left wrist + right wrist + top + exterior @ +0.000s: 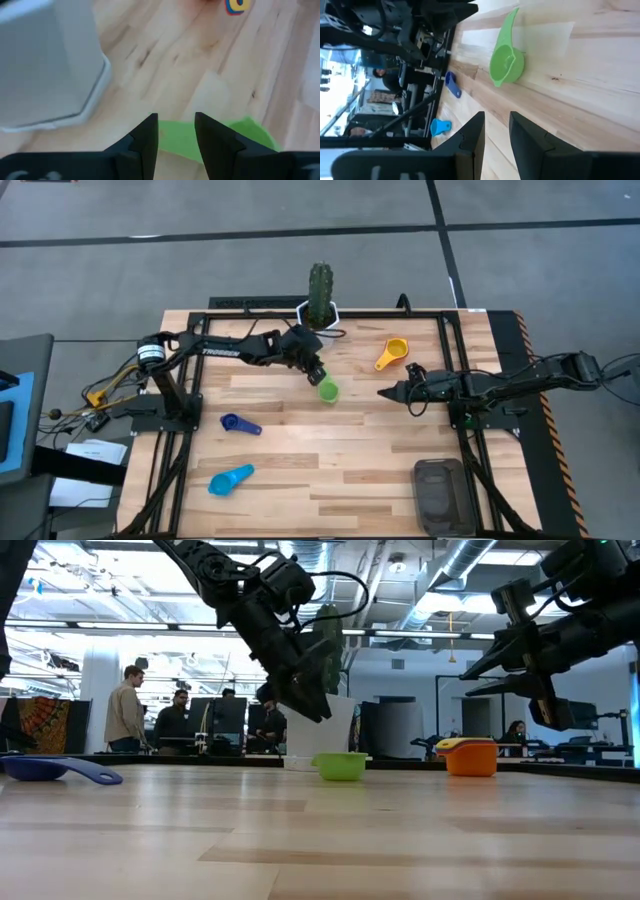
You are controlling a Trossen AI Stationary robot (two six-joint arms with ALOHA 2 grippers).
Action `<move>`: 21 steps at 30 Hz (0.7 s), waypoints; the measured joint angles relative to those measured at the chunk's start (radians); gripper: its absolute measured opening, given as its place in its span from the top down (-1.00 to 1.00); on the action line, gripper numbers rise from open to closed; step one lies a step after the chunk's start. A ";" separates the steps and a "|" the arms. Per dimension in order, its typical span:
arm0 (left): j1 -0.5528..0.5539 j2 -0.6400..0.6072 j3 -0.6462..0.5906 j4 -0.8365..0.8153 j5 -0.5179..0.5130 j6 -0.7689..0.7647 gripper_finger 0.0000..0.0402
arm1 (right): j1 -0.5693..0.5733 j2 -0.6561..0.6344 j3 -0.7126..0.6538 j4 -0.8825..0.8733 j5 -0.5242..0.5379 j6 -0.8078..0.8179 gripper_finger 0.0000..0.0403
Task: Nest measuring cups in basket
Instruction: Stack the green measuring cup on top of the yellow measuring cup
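1. The green cup [328, 390] sits mid-table, in front of the white cactus pot [318, 310].
2. The left gripper [315, 373] hovers just over its handle, fingers slightly apart, holding nothing.
3. The right gripper [386, 392] waits off to the cup's right, its fingers narrowly apart too.
4. The orange-yellow cup [392, 354] lies behind; the dark blue cup [239, 423] and light blue cup [230, 479] lie well apart, front-left.
5. The basket [440, 492] sits front-right.
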 joint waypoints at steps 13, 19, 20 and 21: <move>-0.087 0.001 -0.001 -0.149 -0.034 -0.242 0.42 | 0.000 0.000 0.000 0.066 0.026 0.002 0.44; -0.128 0.040 0.000 -0.076 -0.085 -0.354 0.42 | 0.000 0.000 0.000 0.066 0.028 0.002 0.44; -0.130 0.057 -0.002 -0.086 -0.086 -0.384 0.40 | 0.000 0.000 0.000 0.066 0.028 0.002 0.44; -0.132 0.076 -0.002 -0.066 -0.078 -0.409 0.37 | 0.000 0.000 0.000 0.066 0.027 0.002 0.44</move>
